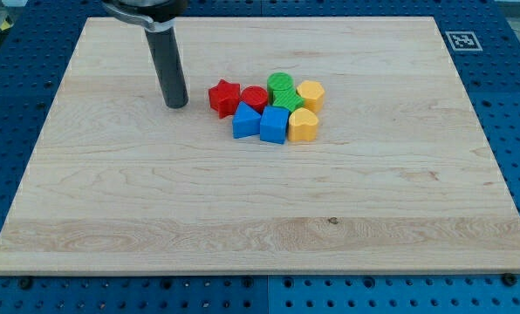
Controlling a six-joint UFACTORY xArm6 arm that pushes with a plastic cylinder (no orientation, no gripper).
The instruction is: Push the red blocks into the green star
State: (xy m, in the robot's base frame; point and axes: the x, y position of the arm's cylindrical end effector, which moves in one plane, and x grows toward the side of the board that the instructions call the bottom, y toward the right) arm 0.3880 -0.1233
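A red star block (223, 96) and a red round block (254, 98) lie side by side at the left of a tight cluster near the board's upper middle. The red round block touches the green star (287, 101), which is partly hidden among its neighbours. A green round block (280, 84) sits just above the star. My tip (176, 105) rests on the board to the left of the red star, a small gap apart from it.
Two blue blocks (245, 121) (274, 126) sit below the red ones. Two yellow blocks (311, 93) (303, 126) close the cluster's right side. The wooden board (260, 218) lies on a blue perforated table; a marker tag (461, 40) sits at the top right.
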